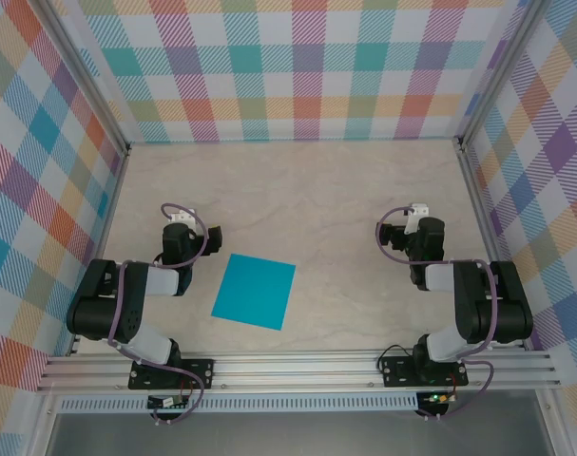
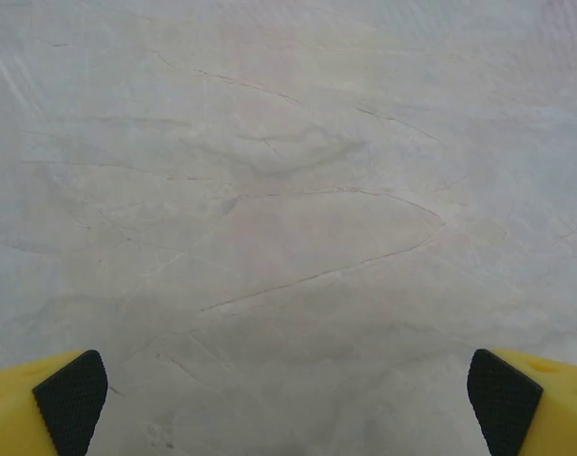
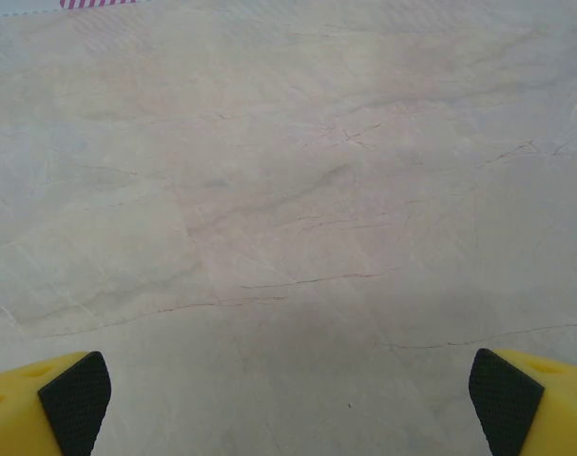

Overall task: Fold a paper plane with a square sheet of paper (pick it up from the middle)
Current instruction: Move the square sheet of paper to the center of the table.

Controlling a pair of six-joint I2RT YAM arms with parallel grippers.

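Note:
The square sheet of paper [image 1: 255,291] is teal-blue and lies flat and unfolded on the marble table, near the front and between the two arms. There is no paper plane on the table. My left gripper [image 1: 182,231] hovers just left of the sheet's far corner, apart from it. In the left wrist view the left gripper [image 2: 288,404] is open, its yellow fingers [image 2: 41,404] wide apart over bare table. My right gripper [image 1: 418,228] stands well to the right of the sheet. The right gripper [image 3: 290,404] is open too, with nothing between its black pads [image 3: 77,399].
Checked fabric walls [image 1: 298,66] close in the table at the back and both sides. An aluminium rail [image 1: 298,370] runs along the front edge where the arm bases are bolted. Bare marble table [image 1: 307,190] stretches behind the sheet.

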